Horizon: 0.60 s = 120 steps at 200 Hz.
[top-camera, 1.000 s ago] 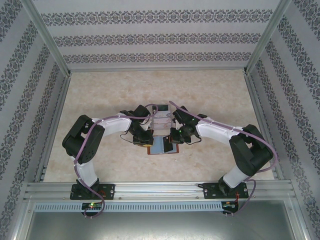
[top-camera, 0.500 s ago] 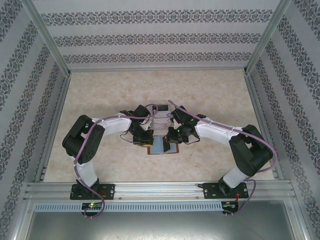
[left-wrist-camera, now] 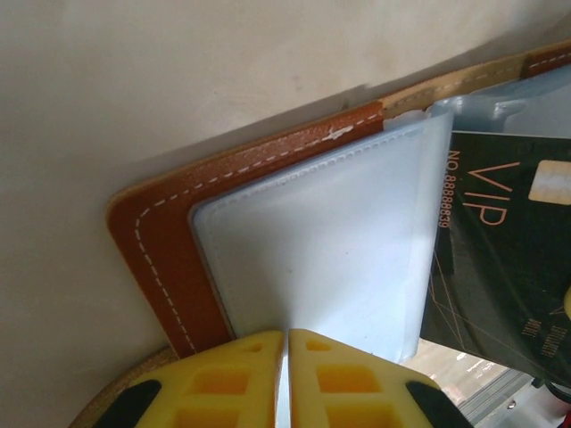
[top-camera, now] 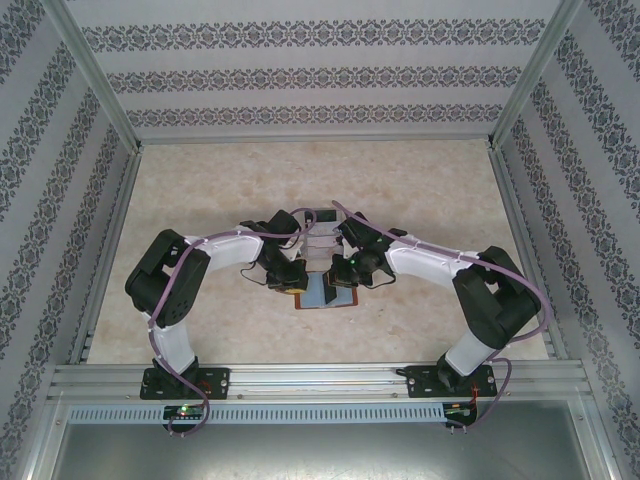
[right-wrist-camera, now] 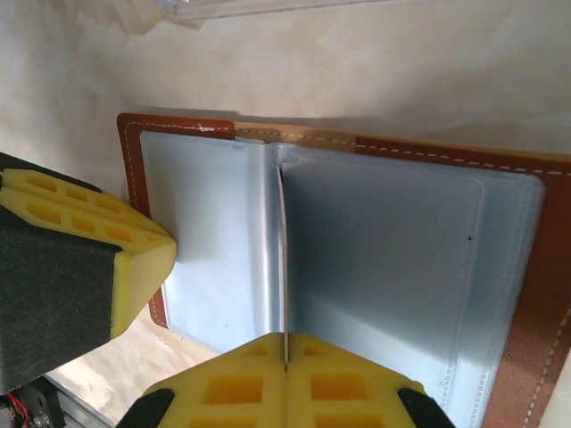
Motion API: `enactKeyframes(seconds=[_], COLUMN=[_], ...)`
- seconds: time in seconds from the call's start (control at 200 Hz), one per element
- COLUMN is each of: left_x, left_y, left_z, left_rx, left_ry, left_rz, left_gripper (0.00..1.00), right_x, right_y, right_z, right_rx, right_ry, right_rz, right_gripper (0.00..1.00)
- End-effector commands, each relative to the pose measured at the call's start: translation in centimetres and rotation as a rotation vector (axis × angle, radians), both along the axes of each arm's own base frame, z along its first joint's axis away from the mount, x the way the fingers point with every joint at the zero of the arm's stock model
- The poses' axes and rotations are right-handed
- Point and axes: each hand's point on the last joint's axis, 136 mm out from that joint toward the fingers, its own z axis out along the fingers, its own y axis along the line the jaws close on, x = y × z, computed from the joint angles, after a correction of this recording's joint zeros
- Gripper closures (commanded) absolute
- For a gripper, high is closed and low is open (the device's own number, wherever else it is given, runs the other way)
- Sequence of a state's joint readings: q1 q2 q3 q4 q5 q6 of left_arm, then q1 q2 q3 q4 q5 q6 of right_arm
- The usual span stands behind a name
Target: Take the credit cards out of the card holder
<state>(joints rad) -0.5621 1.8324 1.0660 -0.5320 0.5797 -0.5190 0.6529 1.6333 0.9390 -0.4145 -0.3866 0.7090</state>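
Note:
The card holder (top-camera: 322,292) lies open on the table between both arms, brown leather (left-wrist-camera: 169,232) with a pale blue inside (right-wrist-camera: 393,267). My left gripper (left-wrist-camera: 285,343) is just opening at the edge of its pale blue sleeve, at the wallet's left side (top-camera: 298,286). A black credit card (left-wrist-camera: 500,241) printed VIP sticks out past that sleeve. In the right wrist view this card (right-wrist-camera: 283,259) stands edge-on over the wallet's fold, and my right gripper (right-wrist-camera: 285,352) is shut on it. From above, the right gripper (top-camera: 345,280) is over the wallet's middle.
A clear plastic stand (top-camera: 321,232) sits just behind the wallet, close to both wrists; its edge (right-wrist-camera: 259,7) shows in the right wrist view. The marble-look table (top-camera: 420,190) is walled by patterned panels and metal rails (top-camera: 110,260).
My right arm has shifted slightly left, closer over the wallet. The left arm and the wallet have stayed where they were.

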Motion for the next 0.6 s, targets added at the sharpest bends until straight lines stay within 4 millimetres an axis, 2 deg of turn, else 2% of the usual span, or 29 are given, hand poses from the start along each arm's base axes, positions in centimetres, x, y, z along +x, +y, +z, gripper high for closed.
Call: enactKeyframes(seconds=[0.0, 0.125, 0.37, 0.595], left_x=[-0.63, -0.76, -0.94, -0.13], left_y=[0.71, 0.61, 0.59, 0.01], left_z=[-1.97, -2.41, -2.75, -2.12], left_rx=[0.08, 0.092, 0.114, 0.095], left_ry=[0.024, 0.038, 0.048, 0.013], left_rz=[-0.024, -0.036, -0.05, -0.038], left_gripper=[0.86, 0.82, 0.68, 0.66], right_x=[-0.22, -0.2, -0.33, -0.26], right_y=[0.63, 0.62, 0.64, 0.72], right_z=[-0.36, -0.34, -0.29, -0.07], right_rx=[-0.006, -0.007, -0.006, 0.0], right_ry=[0.011, 0.012, 0.011, 0.005], right_rz=[0.015, 0.016, 0.021, 0.023], right_gripper=[0.95, 0.95, 0.95, 0.95])
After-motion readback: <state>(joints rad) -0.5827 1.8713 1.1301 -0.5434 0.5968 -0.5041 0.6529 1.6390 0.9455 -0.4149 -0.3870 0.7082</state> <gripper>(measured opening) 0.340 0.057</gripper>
